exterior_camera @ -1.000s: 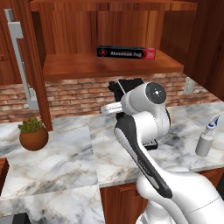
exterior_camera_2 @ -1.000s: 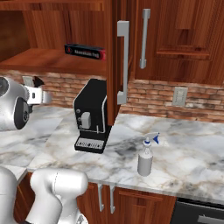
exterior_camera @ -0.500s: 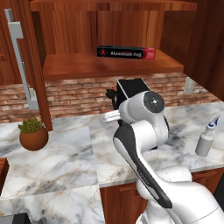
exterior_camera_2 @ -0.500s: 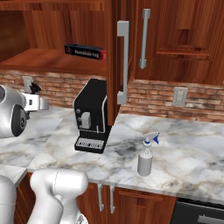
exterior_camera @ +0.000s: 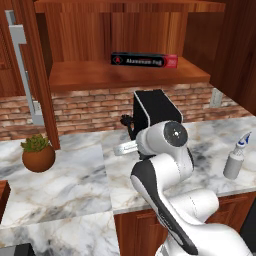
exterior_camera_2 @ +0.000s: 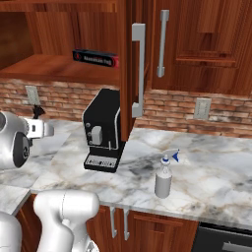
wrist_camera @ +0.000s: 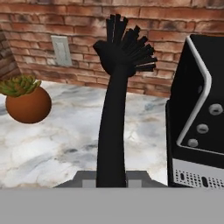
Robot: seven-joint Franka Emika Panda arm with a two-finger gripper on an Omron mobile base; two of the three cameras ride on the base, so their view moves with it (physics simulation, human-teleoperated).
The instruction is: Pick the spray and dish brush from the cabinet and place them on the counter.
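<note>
A black dish brush point(wrist_camera: 113, 109) with dark bristles stands out against red-brown brick point(wrist_camera: 78, 26) with pale mortar. The counter point(exterior_camera: 75, 175) is white-grey marble with brownish veins. At left, a green plant sits in a terracotta-brown pot point(exterior_camera: 38, 157); at right, a pale grey spray point(exterior_camera_2: 164, 177) carries a blue nozzle tip. The cabinet point(exterior_camera: 125, 75) is reddish-brown wood, holding a black-and-red box point(exterior_camera: 144, 60) above a black coffee machine point(exterior_camera_2: 102, 130).

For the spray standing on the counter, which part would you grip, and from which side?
Grip the spray around its plain cylindrical body, below the trigger head, coming in level from the front edge of the counter. It stands upright with open marble around it, and the narrow neck and blue nozzle on top give a poor hold. The coffee machine stands well to one side, so it should not hinder that approach.
</note>
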